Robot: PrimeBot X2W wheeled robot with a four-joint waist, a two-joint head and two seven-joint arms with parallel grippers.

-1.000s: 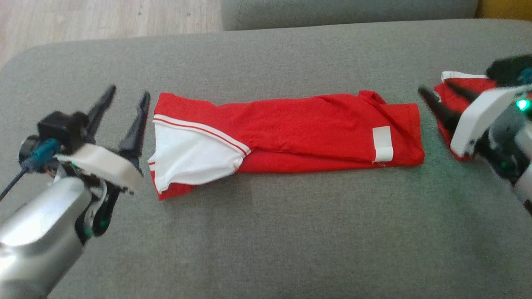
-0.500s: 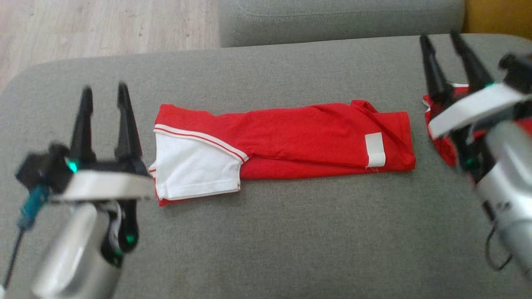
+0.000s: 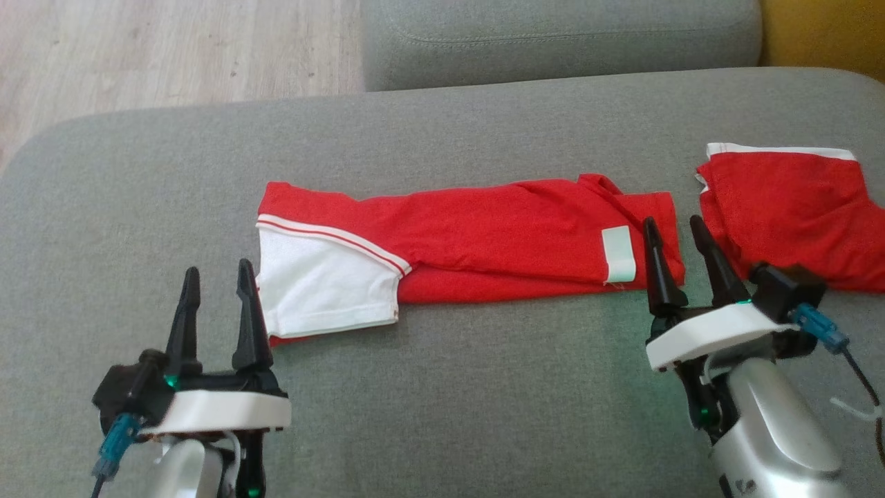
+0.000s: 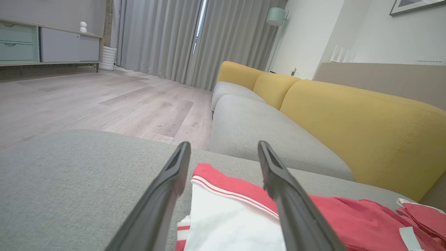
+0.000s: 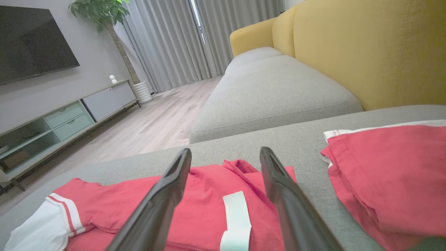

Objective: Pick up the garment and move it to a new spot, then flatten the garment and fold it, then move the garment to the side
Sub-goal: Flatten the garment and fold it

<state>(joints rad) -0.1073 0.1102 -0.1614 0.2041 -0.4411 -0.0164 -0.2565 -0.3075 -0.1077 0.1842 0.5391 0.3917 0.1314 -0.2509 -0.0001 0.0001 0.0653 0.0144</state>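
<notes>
The left hand (image 3: 218, 268) and right hand (image 3: 672, 221) have drawn back toward the near edge of the grey sofa seat (image 3: 449, 401), both spread wide and empty. The red garment (image 3: 484, 235) lies across the seat's middle as a long folded strip (white sleeve toward the left edge), so one fold looks done and another, or the move aside, comes next. Its white tag (image 3: 618, 253) shows no legible writing.

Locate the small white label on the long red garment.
In the head view, the small white rectangular label lies near the right end of the long folded red garment, just left of the right hand.
</notes>
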